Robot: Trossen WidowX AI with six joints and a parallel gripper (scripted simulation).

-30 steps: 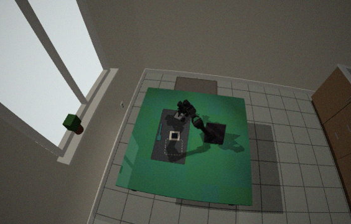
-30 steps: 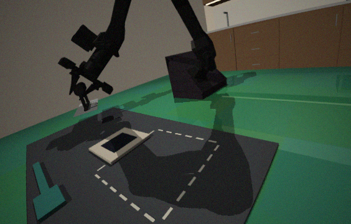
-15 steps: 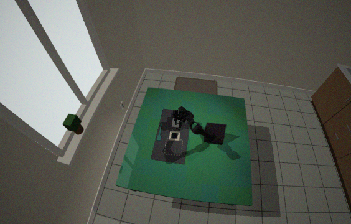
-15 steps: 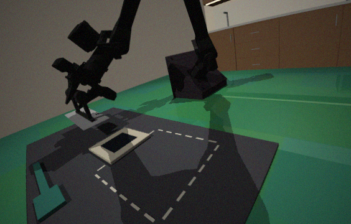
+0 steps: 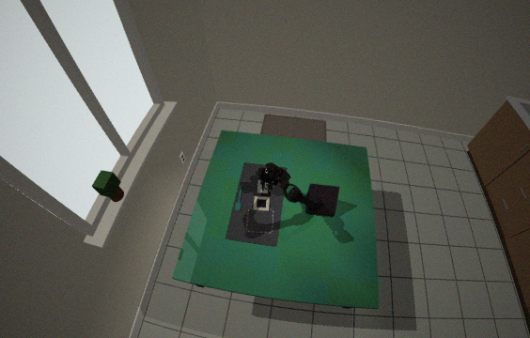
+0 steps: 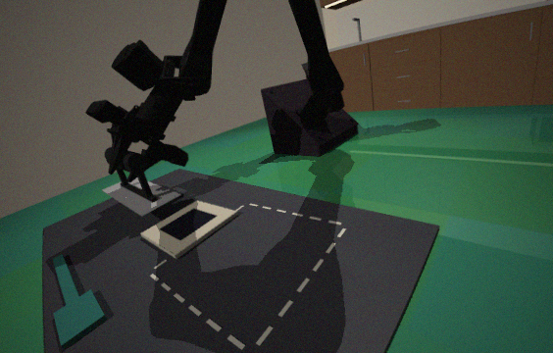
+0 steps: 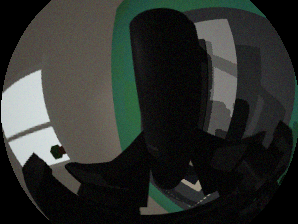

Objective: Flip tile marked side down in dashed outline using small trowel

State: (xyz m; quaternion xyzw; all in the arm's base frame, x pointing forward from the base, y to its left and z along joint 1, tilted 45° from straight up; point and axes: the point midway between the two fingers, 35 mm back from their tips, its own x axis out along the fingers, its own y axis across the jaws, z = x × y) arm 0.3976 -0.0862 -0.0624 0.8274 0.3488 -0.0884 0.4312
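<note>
The tile [image 5: 256,207] [image 6: 176,246] [image 7: 191,184] is cream with a dark square in its upper face. It lies on the mat [image 5: 239,231] [image 6: 384,255] at the edge of the dashed outline [image 6: 284,308]. The small trowel [image 5: 263,187] [image 6: 134,199] [image 7: 222,47] has a flat grey blade and a black handle. Its blade is low over the mat, behind the tile in the exterior view; whether it touches the mat cannot be told. My gripper [image 5: 271,175] [image 6: 134,159] [image 7: 164,127] is shut on the trowel's handle, which rises between the fingers.
A teal flat tool [image 5: 238,205] [image 6: 80,315] lies on the mat's left side. The dark arm base [image 5: 331,193] [image 6: 283,100] stands on the green table [image 5: 293,277] [image 6: 502,196] beyond the mat. The arm reaches from it over the mat and casts a shadow across the outline.
</note>
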